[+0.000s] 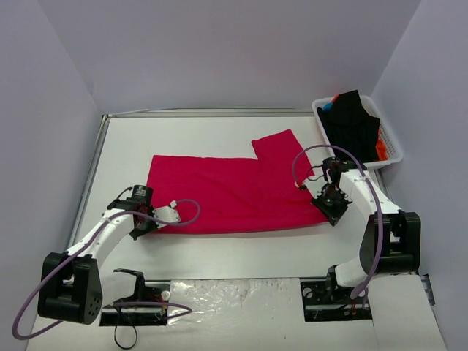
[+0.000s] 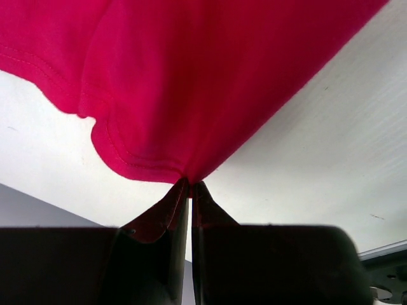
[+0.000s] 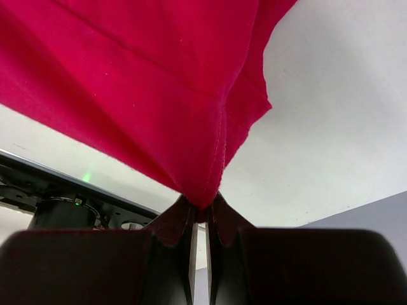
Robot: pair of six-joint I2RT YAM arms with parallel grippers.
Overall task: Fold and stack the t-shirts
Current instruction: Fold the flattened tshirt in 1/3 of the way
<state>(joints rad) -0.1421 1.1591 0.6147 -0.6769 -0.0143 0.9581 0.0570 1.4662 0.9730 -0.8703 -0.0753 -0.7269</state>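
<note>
Left side: left fingers (image 2: 162, 219) are closed tight on the near-left corner of the red t-shirt (image 1: 227, 194), a hemmed edge bunched into a peak right at the tips. That corner is lifted just off the table (image 1: 219, 252), and the cloth fans up and away from the pinch.

Middle: the red t-shirt lies spread across the table centre, mostly flat with few wrinkles. It is plain crimson with stitched hems. The outline is a wide rectangle with one sleeve-like flap sticking out at the far right. Only one flap shows, so it may be doubled over once already, though that cannot be confirmed. No neck label is visible.

Right side: right fingers (image 3: 175, 222) are also clamped shut, on the near-right corner of the same shirt, with a seam running straight down into the grip. So both near corners are held.

Far right: the white basket (image 1: 393, 140) sits at the table's back corner with a black shirt (image 1: 351, 121) heaped in it and bits of orange (image 1: 381, 150) and blue (image 1: 327, 104) cloth poking out.

Progress: early. No folded stack is visible anywhere, the red shirt is mid-fold at best, and the basket shirts are not yet done.
</note>
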